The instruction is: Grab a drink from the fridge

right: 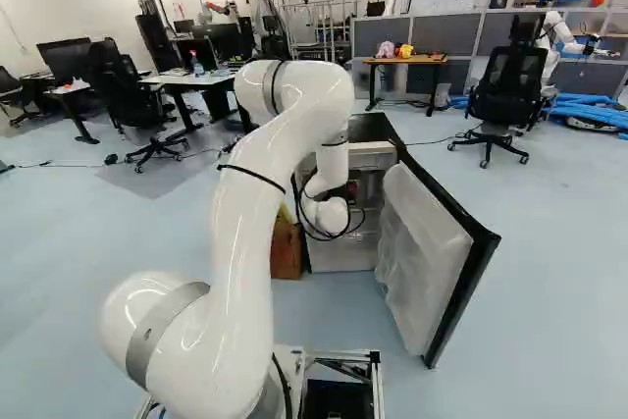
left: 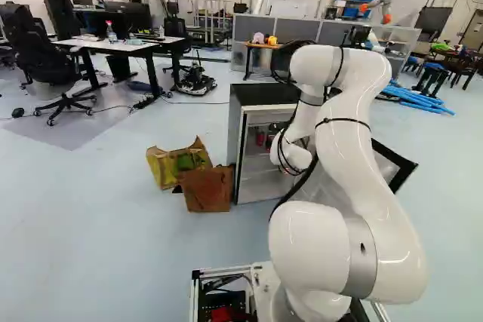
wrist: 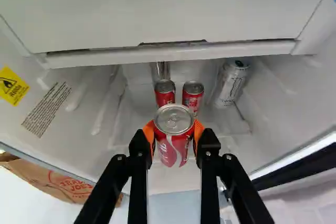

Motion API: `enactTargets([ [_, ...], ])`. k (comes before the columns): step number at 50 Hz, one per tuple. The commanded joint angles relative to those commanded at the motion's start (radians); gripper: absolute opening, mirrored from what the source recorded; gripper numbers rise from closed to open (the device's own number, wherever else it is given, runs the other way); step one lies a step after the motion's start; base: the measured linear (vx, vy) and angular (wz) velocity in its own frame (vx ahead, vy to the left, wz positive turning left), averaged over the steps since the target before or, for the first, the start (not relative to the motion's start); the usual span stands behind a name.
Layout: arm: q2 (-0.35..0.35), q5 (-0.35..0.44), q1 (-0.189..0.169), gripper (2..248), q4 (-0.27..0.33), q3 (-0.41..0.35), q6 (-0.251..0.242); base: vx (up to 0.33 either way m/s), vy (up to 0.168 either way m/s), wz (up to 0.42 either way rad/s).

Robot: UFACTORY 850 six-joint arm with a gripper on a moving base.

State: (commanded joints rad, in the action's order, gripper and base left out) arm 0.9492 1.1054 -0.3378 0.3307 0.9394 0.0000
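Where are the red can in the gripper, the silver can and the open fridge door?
Red can point(wrist: 174, 120): wrist view, on its lid.
Silver can point(wrist: 231, 83): wrist view, on its side wall.
Fridge door point(right: 422, 242): right base view, on its pale inner side.

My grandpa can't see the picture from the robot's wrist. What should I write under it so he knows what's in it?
A black gripper with orange pads holds a red drink can inside an open white fridge. Beyond it are two more red cans, and a silvery-white can beside them.
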Motion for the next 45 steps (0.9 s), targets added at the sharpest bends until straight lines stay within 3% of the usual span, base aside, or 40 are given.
enactTargets([
  [45,-0.274,0.000,-0.041,94,0.000,-0.296,0.000,0.000,0.000,0.000],
])
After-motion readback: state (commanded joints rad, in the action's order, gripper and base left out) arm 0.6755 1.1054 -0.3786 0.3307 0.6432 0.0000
